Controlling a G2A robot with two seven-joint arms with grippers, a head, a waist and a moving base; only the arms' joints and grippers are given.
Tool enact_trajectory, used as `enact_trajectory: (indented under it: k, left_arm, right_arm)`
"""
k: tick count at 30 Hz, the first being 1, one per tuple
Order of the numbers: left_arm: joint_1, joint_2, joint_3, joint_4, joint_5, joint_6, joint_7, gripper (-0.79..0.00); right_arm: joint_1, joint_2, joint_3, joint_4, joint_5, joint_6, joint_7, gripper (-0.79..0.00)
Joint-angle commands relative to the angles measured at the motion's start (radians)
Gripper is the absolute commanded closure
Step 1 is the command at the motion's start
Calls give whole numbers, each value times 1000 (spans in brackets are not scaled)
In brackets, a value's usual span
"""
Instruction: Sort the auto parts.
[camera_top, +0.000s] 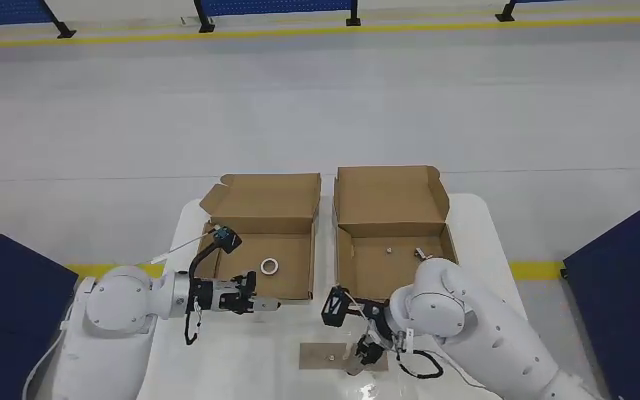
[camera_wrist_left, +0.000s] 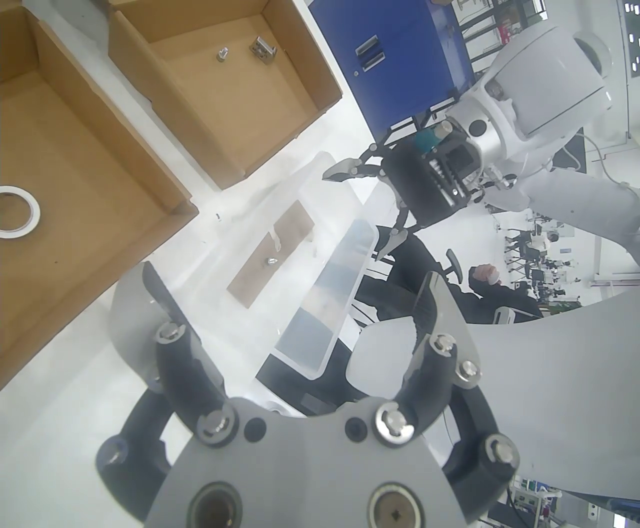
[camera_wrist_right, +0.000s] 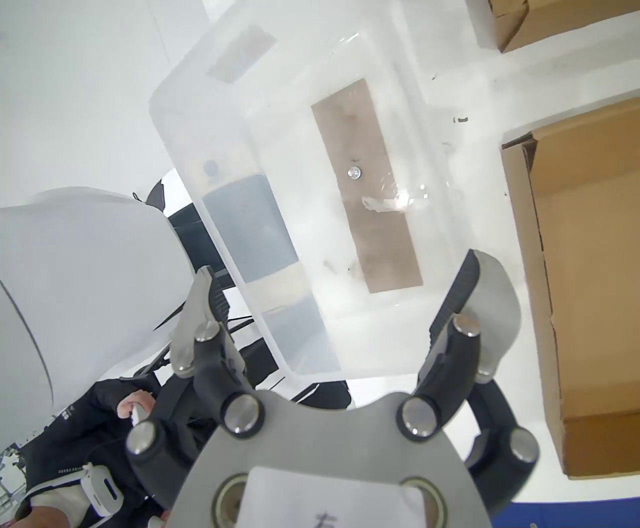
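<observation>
- Top view, far left: left gripper (camera_top: 268, 303) released, jaws spread wide, nothing held; parked at the near edge of the left box (camera_top: 240, 262).
- Left box: one white ring (camera_top: 269, 265) flat on the floor, apart from the walls.
- Centre, near edge of the table (camera_top: 240, 355): clear bin (camera_wrist_right: 172, 107) with a brown strip (camera_wrist_right: 372, 240) under its floor; one screw (camera_wrist_right: 354, 172) lying on that strip, a pale scrap just beside it, nature not discernible.
- Right gripper (camera_wrist_right: 335, 267) above the bin, claw released and empty, jaws wide apart, the screw ahead of the fingertips and not yet between them.
- Right box (camera_top: 385, 275): one bolt (camera_wrist_left: 222, 51) and one bracket (camera_wrist_left: 262, 49), near each other toward the far wall.
- Step in hand, as judged: pick-up of the last loose part from the bin by the right arm.
- Next move, as judged: lower the spread claw into the bin, straddle the screw, close squarely; expect a small, low part prone to slipping or skidding on smooth plastic. Then carry to a box, probably the right one with the other fasteners.
- Count: two grippers, two boxes, one bin, one ring, one bolt, one bracket, one screw.
</observation>
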Motion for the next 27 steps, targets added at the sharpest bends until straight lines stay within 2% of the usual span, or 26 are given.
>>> enact_trajectory:
  k: [1,24,27]
  left_arm:
    - [0,0,0,0,0,0,0,-785]
    - [0,0,0,0,0,0,0,-785]
    - [11,3,-13,-2,-16,4,32,-785]
  right_arm:
    - [7,-1,-12,5,-7,-2,0,-785]
    - [7,-1,-12,5,-7,-2,0,-785]
    - [7,-1,-12,5,-7,-2,0,-785]
